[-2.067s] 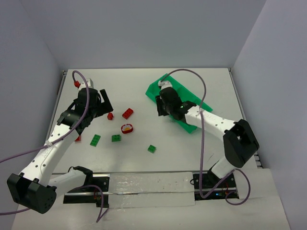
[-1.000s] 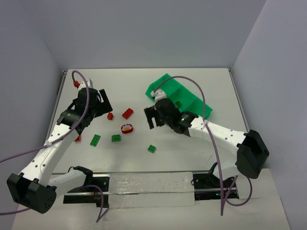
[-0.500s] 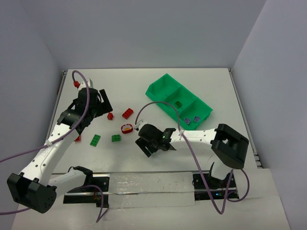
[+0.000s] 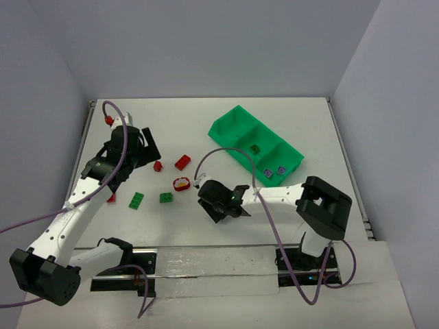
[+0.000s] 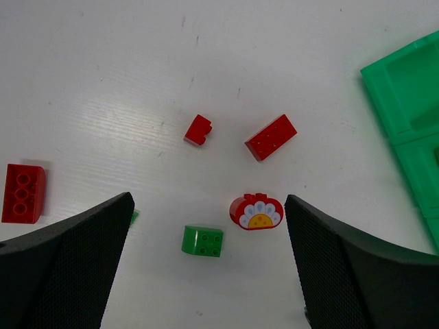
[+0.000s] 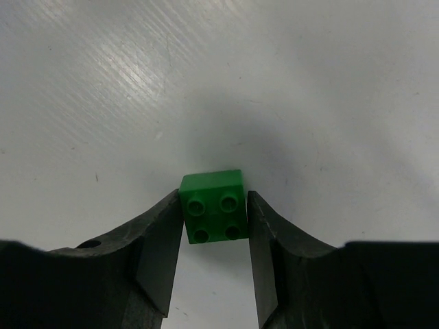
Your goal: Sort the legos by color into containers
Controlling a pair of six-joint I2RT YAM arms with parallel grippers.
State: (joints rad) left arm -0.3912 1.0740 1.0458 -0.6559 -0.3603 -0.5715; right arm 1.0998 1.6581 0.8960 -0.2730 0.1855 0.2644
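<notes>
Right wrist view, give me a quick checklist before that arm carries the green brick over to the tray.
1. Centring of green brick in right gripper: ok.
2. Both fingers against its sides: ok.
3. Brick level, studs up: ok.
4. Grip firm enough to lift: cannot tell.
5. Room in the tray, middle compartment, where another green piece lies: ok.
6. Path free of left gripper, which is open and far off to the side: ok.

I work in a lab test cell: a white table (image 4: 309, 123) boxed in by plain grey panels (image 4: 206, 48) at nine, twelve and three o'clock, my two arms (image 4: 75, 199) bolted to a rail (image 4: 212, 264) at six, purple cables (image 4: 274, 235) looping loose.
</notes>
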